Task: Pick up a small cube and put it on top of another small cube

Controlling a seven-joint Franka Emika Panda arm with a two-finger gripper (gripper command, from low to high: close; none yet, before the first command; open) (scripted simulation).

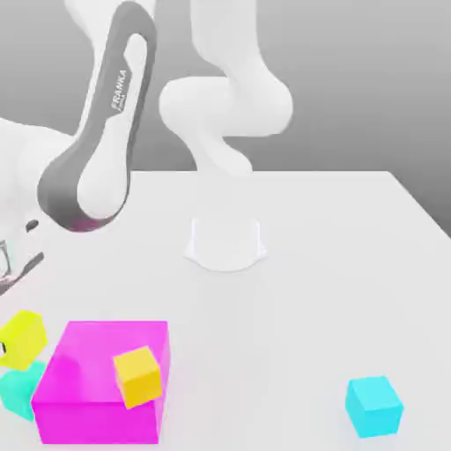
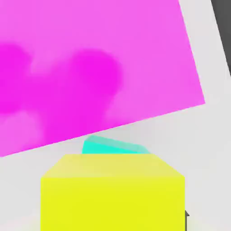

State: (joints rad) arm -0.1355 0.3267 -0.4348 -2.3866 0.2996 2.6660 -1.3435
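The small lemon-yellow cube [image 1: 23,336] hangs at the exterior view's far left, just above and overlapping the teal cube [image 1: 18,393]. My gripper [image 1: 11,343] comes down from the left edge and is shut on the yellow cube. A dark fingertip shows at the cube's left side. In the hand view the yellow cube [image 2: 113,191] sits close up, and a sliver of the teal cube [image 2: 113,146] peeks out beyond it, between it and the magenta block [image 2: 90,67].
The big magenta block [image 1: 101,388] stands right beside the two cubes, with an orange-yellow small cube [image 1: 138,376] on its front right corner. A sky-blue cube [image 1: 374,405] lies far off at the front right. The arm's white base [image 1: 225,242] stands mid-table.
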